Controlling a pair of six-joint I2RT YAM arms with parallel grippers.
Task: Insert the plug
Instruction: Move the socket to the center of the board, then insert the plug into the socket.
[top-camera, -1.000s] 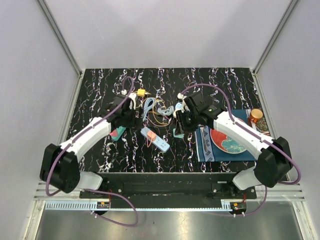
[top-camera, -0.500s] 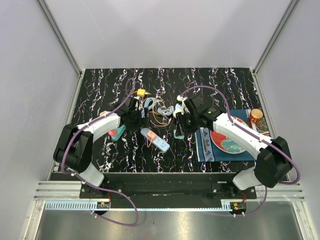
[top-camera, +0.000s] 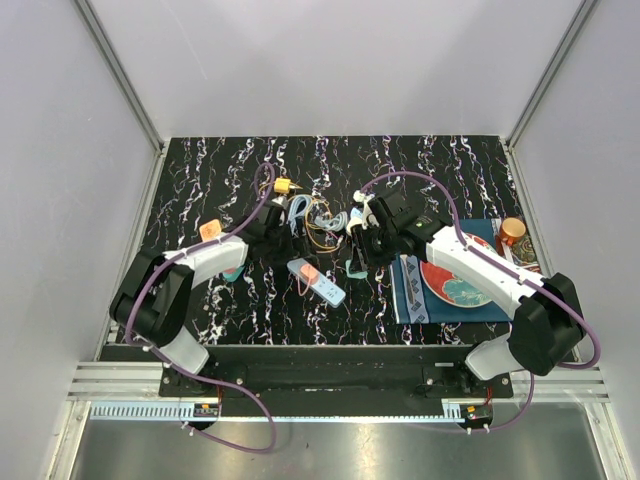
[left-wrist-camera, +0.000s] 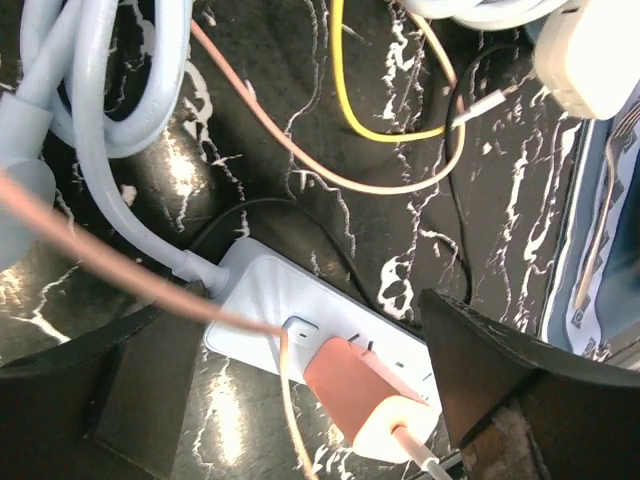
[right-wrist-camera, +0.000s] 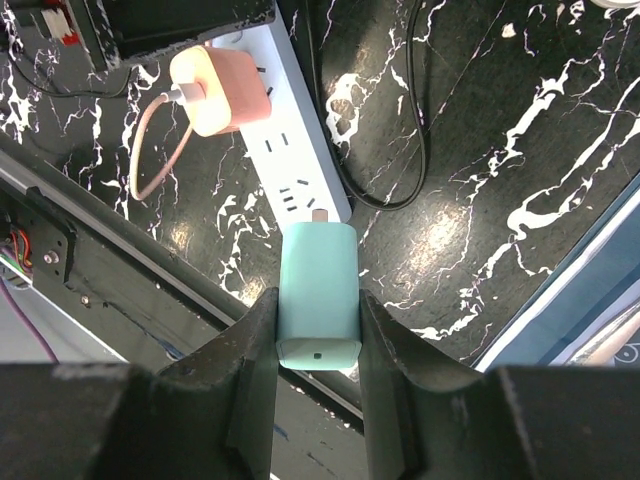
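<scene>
Right wrist: teal plug (right-wrist-camera: 318, 290) (long axis up-frame) points prong-first at power strip (right-wrist-camera: 292, 150).

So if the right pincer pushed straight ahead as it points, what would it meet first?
Probably the white plastic power strip, led by its held mint-green plug; depth is unclear.

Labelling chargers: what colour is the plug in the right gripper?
The plug is mint green, clearest in the right wrist view.

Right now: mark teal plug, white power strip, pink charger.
teal rectangular plug (right-wrist-camera: 318, 292): right wrist view, body centre.
white plastic power strip (right-wrist-camera: 300, 165): right wrist view, bare face.
pink square charger (right-wrist-camera: 228, 92): right wrist view, top face.
</scene>
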